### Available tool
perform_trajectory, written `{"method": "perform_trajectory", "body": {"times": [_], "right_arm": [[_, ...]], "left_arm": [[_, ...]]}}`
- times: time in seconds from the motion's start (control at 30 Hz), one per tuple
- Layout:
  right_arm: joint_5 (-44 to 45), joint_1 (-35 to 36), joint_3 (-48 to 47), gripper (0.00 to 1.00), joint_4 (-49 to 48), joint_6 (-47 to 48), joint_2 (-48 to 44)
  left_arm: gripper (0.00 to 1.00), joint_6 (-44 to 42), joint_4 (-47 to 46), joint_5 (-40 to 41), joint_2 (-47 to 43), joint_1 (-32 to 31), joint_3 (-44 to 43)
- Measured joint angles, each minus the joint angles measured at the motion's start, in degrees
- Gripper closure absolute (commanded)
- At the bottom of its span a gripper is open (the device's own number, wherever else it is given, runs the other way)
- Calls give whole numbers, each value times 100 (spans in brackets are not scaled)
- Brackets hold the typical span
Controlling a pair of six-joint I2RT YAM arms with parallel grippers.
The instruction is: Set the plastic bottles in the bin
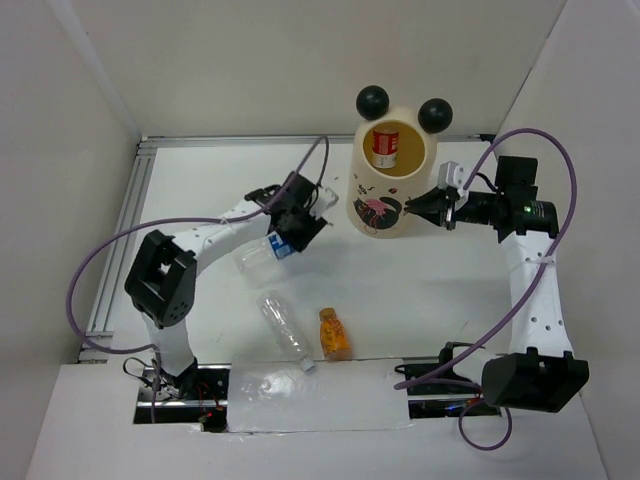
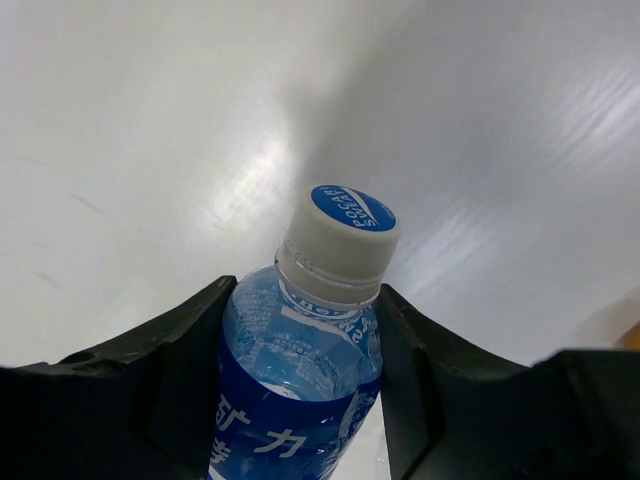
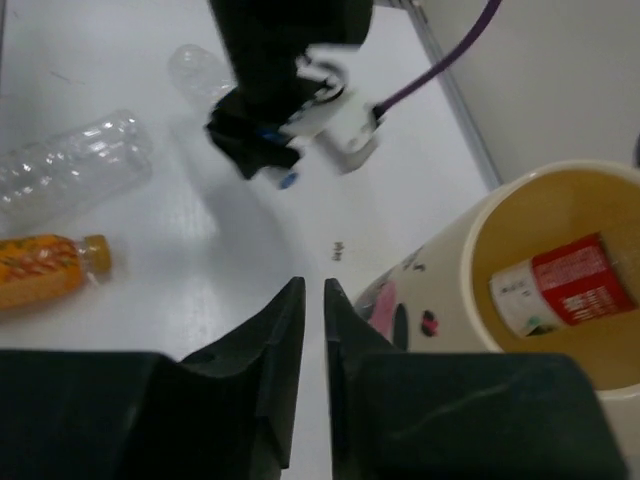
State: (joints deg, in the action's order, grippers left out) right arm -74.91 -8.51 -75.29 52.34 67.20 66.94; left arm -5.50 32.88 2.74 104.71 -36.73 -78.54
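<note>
The left claw (image 2: 305,292) is clamped on the neck of a blue-label bottle (image 2: 300,400), one finger on each side, in the middle left of the top view. The right claw (image 3: 314,292) has its fingers a little apart with nothing between them, just beside the wall of the bin (image 1: 385,215) at the upper middle. Inside the bin lies one red-label bottle (image 1: 385,146). Below the centre, a clear bottle (image 1: 283,328) without label and a short orange bottle (image 1: 334,335) lie close together on the table (image 1: 430,290). The table is white and smooth, with a metal rail (image 1: 118,250) along its left and far edges and plain white walls on three sides. I count four bottles, one bin, two arms and two purple cables (image 1: 90,270).
</note>
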Motion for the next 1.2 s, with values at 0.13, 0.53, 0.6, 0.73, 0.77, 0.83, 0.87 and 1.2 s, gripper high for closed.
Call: {"method": "perform_trajectory", "body": {"times": [0.13, 0.53, 0.6, 0.73, 0.77, 0.83, 0.87, 1.2], "right_arm": [[348, 94, 304, 79, 225, 227, -219], [1366, 240, 1552, 77, 201, -186, -686], [1488, 243, 1711, 77, 186, -197, -752], [1685, 249, 1947, 77, 170, -205, -962], [1725, 251, 1993, 77, 166, -219, -1023], [1775, 251, 2100, 77, 162, -234, -1132], [1794, 254, 2151, 77, 164, -240, -1178], [1952, 243, 2446, 78, 162, -345, -1425]], "left_arm": [[100, 282, 15, -111, -341, 79, -1292], [100, 1596, -3504, -1902, -1781, -236, -2415], [100, 1902, -4378, -2105, -1572, -236, -2328], [100, 2625, -6019, -2275, -732, -245, -2208], [100, 2817, -6299, -2258, -485, -258, -2199], [100, 3123, -6778, -2194, -13, -282, -2208], [100, 3230, -6955, -2157, 190, -286, -2216], [100, 3790, -7912, -1530, 1095, -433, -2623]]}}
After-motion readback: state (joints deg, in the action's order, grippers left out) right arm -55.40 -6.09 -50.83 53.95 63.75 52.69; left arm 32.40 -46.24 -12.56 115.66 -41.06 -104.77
